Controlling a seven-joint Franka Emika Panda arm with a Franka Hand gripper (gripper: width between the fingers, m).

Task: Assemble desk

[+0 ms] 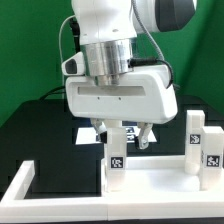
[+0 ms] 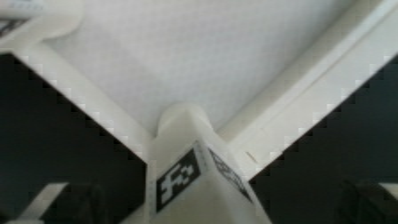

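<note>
A: Exterior view is showing the robot arm standing over the black counter. The end effector is hanging just above one white leg, and the two fingers are standing apart, one on each side of the top of the leg. I am not seeing them touching it.

B: So the end effector is holding nothing?

A: Yes, it is standing wide open and it is gripping nothing. The leg is standing upright on the tabletop panel, near the corner at the exterior view's left, and its square tag is facing the camera.

B: And the other parts?

A: Two more legs are standing upright at the exterior view's right, one behind and one in front, just beside each other. The panel is lying flat at the front of the counter, with its raised rim up.

B: What is the wrist view giving?

A: It is looking down on the same leg, with the tag on its side, and the panel with its rim is lying under it. The fingers are hardly showing there, so I cannot tell more from it.
</note>
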